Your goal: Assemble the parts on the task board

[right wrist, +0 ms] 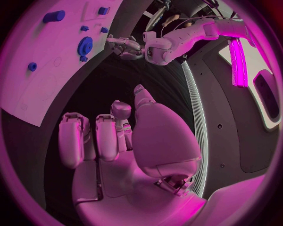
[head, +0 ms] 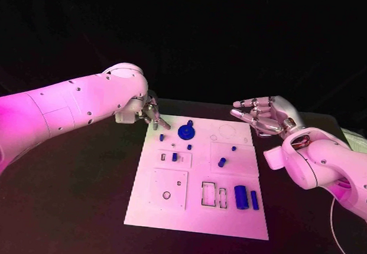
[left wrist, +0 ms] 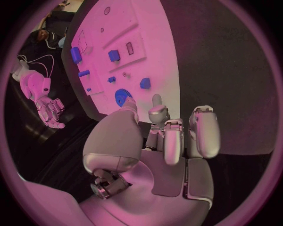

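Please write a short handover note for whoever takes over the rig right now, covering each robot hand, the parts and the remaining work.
Left robot hand: holds nothing, fingers loosely curled, at the task board's far left corner, close to the blue gear.
Right robot hand: empty, fingers curled, above the table beyond the board's far right corner.
Parts: gear at the far edge; small blue pieces mid-board; two blue cylinders lying at the near right.
Done: cannot tell which pieces are seated.
Left: the rectangular slots beside the cylinders look empty; neither hand holds a part.
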Controlling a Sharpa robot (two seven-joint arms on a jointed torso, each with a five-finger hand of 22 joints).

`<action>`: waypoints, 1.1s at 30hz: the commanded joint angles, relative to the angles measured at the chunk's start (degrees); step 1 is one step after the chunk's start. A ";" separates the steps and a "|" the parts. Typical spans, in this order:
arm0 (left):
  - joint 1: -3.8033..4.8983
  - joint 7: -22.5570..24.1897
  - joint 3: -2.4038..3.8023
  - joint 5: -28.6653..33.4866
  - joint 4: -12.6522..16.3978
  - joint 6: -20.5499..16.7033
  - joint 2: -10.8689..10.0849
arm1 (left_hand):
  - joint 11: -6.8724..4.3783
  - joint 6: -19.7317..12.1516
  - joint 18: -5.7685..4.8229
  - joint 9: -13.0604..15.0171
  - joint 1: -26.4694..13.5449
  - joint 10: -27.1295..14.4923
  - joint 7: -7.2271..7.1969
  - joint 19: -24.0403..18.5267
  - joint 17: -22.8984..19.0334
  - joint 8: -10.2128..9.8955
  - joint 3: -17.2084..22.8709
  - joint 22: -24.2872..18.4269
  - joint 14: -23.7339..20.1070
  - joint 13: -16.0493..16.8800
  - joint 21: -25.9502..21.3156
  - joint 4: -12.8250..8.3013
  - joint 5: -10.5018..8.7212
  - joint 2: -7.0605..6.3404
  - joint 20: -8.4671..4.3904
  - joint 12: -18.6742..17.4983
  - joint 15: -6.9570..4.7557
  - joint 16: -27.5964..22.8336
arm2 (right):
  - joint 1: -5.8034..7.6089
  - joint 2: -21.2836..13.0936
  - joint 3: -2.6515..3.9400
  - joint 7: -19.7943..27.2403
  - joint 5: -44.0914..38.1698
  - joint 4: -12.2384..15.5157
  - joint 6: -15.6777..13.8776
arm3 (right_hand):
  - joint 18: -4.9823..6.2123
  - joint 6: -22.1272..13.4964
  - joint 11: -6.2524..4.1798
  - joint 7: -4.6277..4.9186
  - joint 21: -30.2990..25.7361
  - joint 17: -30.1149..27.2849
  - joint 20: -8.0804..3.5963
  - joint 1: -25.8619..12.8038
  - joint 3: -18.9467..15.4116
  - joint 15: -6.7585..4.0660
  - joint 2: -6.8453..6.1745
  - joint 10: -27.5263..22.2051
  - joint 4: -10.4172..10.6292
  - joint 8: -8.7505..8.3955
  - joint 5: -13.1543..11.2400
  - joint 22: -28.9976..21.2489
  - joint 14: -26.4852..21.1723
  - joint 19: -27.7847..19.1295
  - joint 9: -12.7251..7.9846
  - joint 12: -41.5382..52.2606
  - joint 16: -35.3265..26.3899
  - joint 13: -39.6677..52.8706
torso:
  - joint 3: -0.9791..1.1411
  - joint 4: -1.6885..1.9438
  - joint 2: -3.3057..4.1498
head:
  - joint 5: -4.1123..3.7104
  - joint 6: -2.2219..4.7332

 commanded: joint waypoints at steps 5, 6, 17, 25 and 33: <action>-0.21 2.02 -0.14 0.61 -1.22 3.45 0.92 | 0.06 0.48 0.51 -0.10 0.69 0.64 0.16 0.54 15.05 0.47 -0.13 4.73 6.02 0.28 0.54 0.02 0.04 0.58 0.12 0.67 -0.44 0.18 | -0.06 0.25 -0.01 0.50 -0.20 -0.03 0.82 | 0.63 -0.34 0.00 -0.13 -0.23 -0.01 0.09 -0.21 -0.38 0.49 0.54 -0.35 0.03 0.15 0.51 0.00 2.70 -0.34 0.07 0.19 -0.28 0.06 | -0.01 0.02 -0.01 | -0.10 -0.24; -0.23 2.05 -0.16 0.74 -1.23 3.66 0.97 | 0.05 0.49 0.50 -0.11 0.75 0.64 0.15 0.56 15.05 0.48 -0.13 4.75 6.02 0.27 0.56 0.03 0.04 0.66 0.12 0.68 -0.44 0.18 | -0.06 0.28 -0.01 0.49 -0.21 -0.05 0.80 | 0.63 -0.34 0.00 -0.13 -0.23 -0.01 0.09 -0.21 -0.38 0.49 0.54 -0.35 0.03 0.15 0.51 0.00 2.70 -0.34 0.07 0.19 -0.28 0.06 | 0.00 0.00 -0.02 | -0.08 -0.23; -0.43 2.14 -0.26 1.20 -1.62 5.16 1.54 | -0.03 0.67 0.39 -0.29 2.48 0.93 0.06 0.85 15.05 0.69 0.24 5.19 6.02 0.47 0.94 -0.15 0.06 2.01 0.07 1.05 -0.50 0.18 | -0.05 0.39 -0.01 0.36 -0.25 -0.14 0.85 | 0.64 -0.33 -0.01 -0.13 -0.25 -0.07 0.09 -0.18 -0.40 0.49 0.57 -0.38 0.01 0.15 0.62 -0.03 2.69 -0.35 0.07 0.12 -0.33 0.00 | -0.03 -0.02 0.01 | 0.20 -0.39; -0.76 2.22 -0.32 1.36 -1.74 5.50 2.01 | -0.10 0.79 0.36 -0.45 4.03 1.13 -0.01 0.95 15.05 0.80 0.77 5.36 6.02 0.58 1.03 -0.28 0.07 2.72 0.02 1.29 -0.56 0.18 | -0.05 0.47 -0.01 0.30 -0.26 -0.16 1.01 | 0.64 -0.33 -0.01 -0.13 -0.25 -0.07 0.09 -0.18 -0.40 0.49 0.57 -0.38 0.01 0.15 0.62 -0.03 2.69 -0.35 0.07 0.12 -0.33 0.00 | 0.01 -0.02 -0.01 | 0.18 -0.41; -0.97 1.86 -0.37 1.38 -1.78 5.63 1.96 | -0.20 1.04 0.33 -0.45 5.31 1.25 -0.13 1.04 15.05 1.04 1.43 5.50 6.02 0.60 1.11 -0.39 0.08 3.41 -0.03 1.40 -0.63 0.18 | -0.05 0.49 -0.01 0.27 -0.26 -0.21 1.12 | 0.64 -0.33 -0.01 -0.13 -0.25 -0.07 0.09 -0.18 -0.40 0.49 0.57 -0.38 0.01 0.15 0.62 -0.03 2.69 -0.35 0.07 0.12 -0.33 0.00 | 0.02 0.00 0.00 | 0.17 -0.50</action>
